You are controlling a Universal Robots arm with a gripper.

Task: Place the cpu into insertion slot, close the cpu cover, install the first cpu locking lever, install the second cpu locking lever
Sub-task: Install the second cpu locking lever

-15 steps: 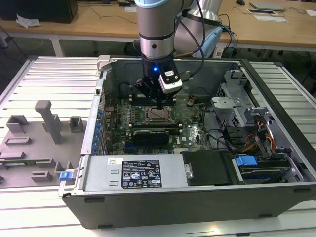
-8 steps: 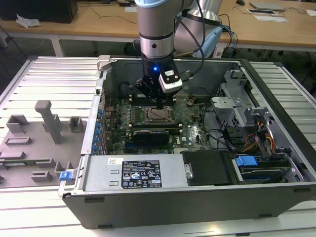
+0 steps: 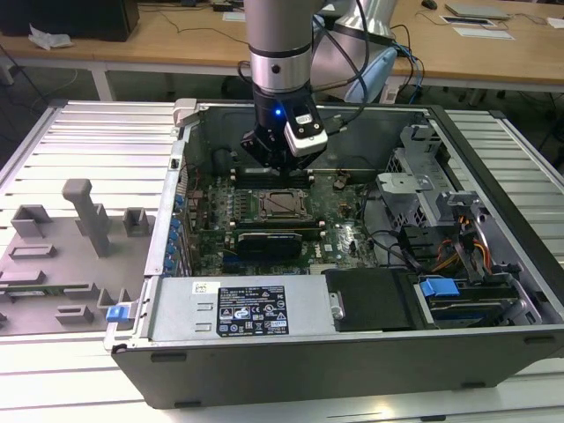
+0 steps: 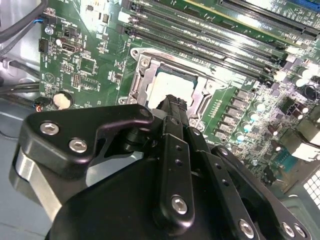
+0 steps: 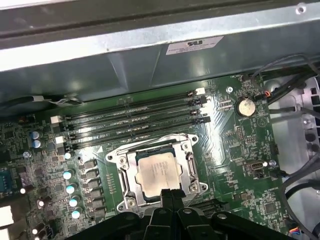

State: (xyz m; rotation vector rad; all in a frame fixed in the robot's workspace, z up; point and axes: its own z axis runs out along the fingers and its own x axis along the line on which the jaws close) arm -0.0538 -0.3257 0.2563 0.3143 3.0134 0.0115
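A white label with dark print sits on the grey case wall above the motherboard in the first wrist view, too small to read; in the exterior view a larger black-and-white label covers the silver power supply at the near side of the open computer case, its print likewise unreadable. The cpu is a flat square chip with a pale silver-grey top carrying faint markings; it lies seated in the insertion slot, square to the socket, and in the second wrist view the same chip shows bright between the socket walls. The cpu cover is a dull metal frame lying down around the chip, its window leaving the silver top exposed; whether it is latched cannot be told. The hand hangs just above the socket's near edge, its black fingers pressed together with no gap and nothing between them, so it is clenched on itself; in the exterior view the hand stands over the board just beyond the socket. Four long black memory slots run side by side just beside the socket; one round coin battery lies near their end; five pale-topped capacitors form a column on the socket's other side. The case rests on a ribbed metal counter; a grey fixture block lies at the exterior view's left.
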